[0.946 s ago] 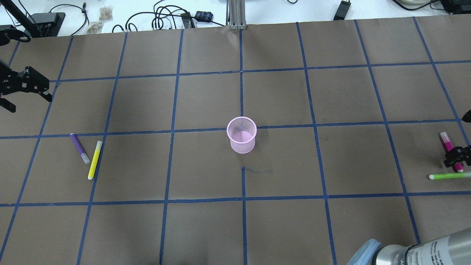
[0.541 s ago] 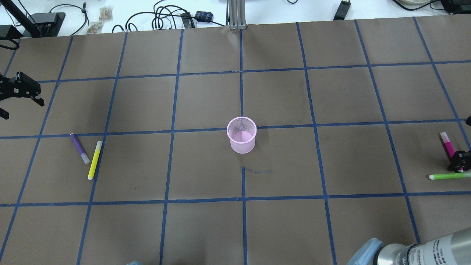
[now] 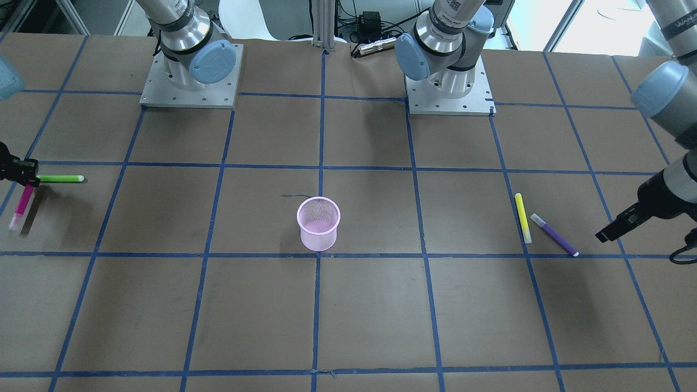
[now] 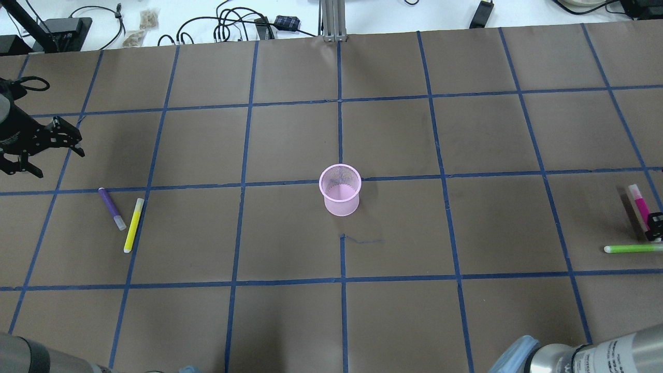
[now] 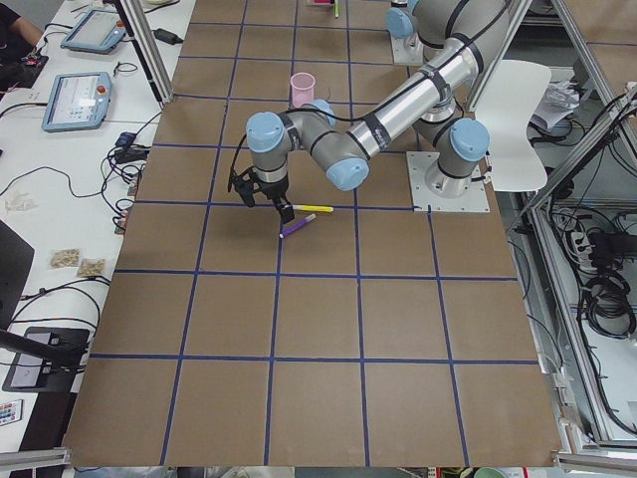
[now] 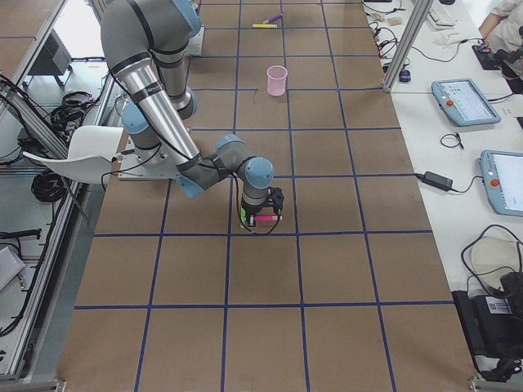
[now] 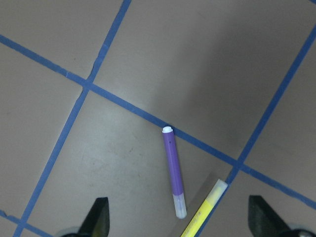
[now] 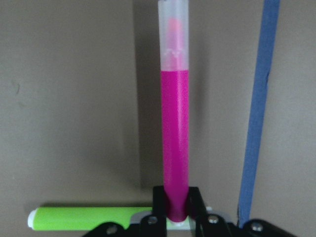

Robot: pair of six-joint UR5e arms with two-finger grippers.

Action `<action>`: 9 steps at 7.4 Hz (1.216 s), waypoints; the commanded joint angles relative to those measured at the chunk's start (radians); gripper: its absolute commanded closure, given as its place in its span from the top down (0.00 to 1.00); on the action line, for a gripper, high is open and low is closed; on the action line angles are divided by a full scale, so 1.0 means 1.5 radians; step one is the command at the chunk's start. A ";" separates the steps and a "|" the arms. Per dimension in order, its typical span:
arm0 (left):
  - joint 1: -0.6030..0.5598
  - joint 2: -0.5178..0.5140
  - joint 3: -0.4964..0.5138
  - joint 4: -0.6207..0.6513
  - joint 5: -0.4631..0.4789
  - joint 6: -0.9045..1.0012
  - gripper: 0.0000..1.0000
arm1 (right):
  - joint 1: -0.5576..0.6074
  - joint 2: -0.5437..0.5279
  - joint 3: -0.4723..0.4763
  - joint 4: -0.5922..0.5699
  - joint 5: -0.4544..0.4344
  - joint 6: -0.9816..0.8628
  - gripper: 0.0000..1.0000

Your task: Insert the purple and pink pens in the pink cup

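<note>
Fingers of the right hand are pressed together on the pink pen, pinching it near the end opposite its clear cap. The pen sticks out ahead of the hand, and in the overhead view its shadow falls beside it rather than under it, so it is off the worktop. A green pen lies flat just beneath this hand, crosswise to the pink one. All of this sits at the overhead view's far right edge, well apart from the pink cup, which stands upright, mouth up, near the middle, just on the robot's side of a blue tape line.

On the other side the left hand hangs above the worktop with its fingers spread wide and nothing between them. The purple pen lies flat below it — in the wrist view it falls between the two fingertips, clear cap toward the camera. A yellow pen lies just beside the purple one, on the side nearer the cup, close to its capped end but not touching.
</note>
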 commanded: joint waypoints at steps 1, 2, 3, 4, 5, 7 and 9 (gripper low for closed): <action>0.000 -0.041 -0.013 0.026 0.000 -0.040 1.00 | 0.037 -0.101 -0.018 0.092 0.004 0.029 0.00; 0.000 -0.064 -0.014 0.054 0.000 -0.045 1.00 | 0.088 -0.121 -0.024 0.132 0.010 0.048 0.00; 0.000 -0.089 -0.014 0.072 0.000 -0.050 1.00 | 0.148 -0.133 -0.025 0.175 0.040 0.105 0.00; 0.000 -0.103 -0.014 0.075 0.000 -0.058 1.00 | 0.211 -0.144 -0.025 0.205 0.059 0.181 0.00; 0.000 -0.111 -0.014 0.075 0.000 -0.063 1.00 | 0.288 -0.170 -0.026 0.254 0.065 0.265 0.00; 0.000 -0.116 -0.018 0.071 0.000 -0.063 0.82 | 0.446 -0.199 -0.072 0.337 0.132 0.484 0.00; -0.001 -0.126 -0.028 0.073 0.000 -0.061 0.73 | 0.582 -0.194 -0.143 0.438 0.261 0.732 0.00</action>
